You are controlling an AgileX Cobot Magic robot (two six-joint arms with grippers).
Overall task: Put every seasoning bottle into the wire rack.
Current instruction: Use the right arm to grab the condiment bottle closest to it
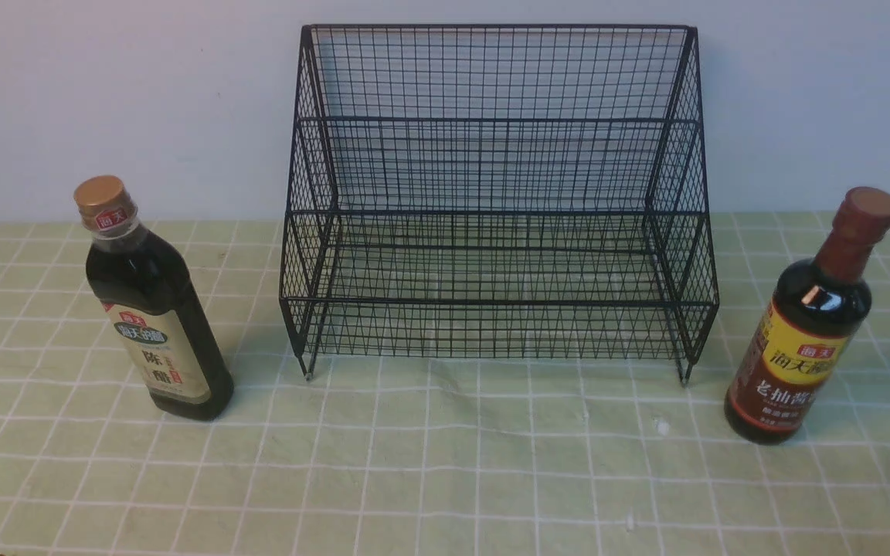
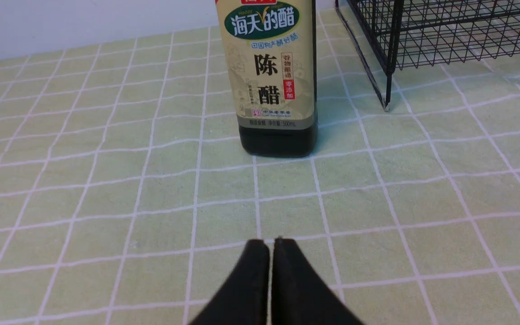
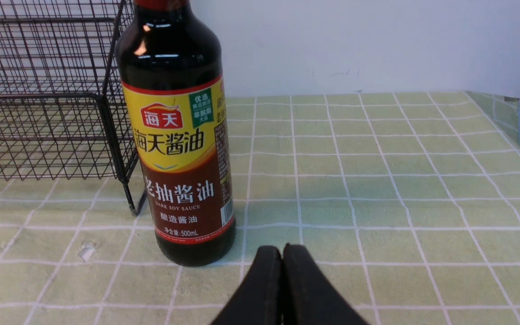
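A two-tier wire rack (image 1: 491, 303) stands mid-table on the tablecloth (image 1: 445, 471), its back to the wall (image 1: 105, 93). A vinegar bottle (image 1: 155, 309) stands upright to its left and a dark soy sauce bottle (image 1: 800, 347) upright to its right. Both are outside the rack, slightly forward of its front feet.

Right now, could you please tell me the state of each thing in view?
vinegar bottle: upright, capped, outside the rack
soy sauce bottle: upright, capped, outside the rack
wire rack: standing, no bottles inside
left gripper: shut, holding nothing
right gripper: shut, holding nothing
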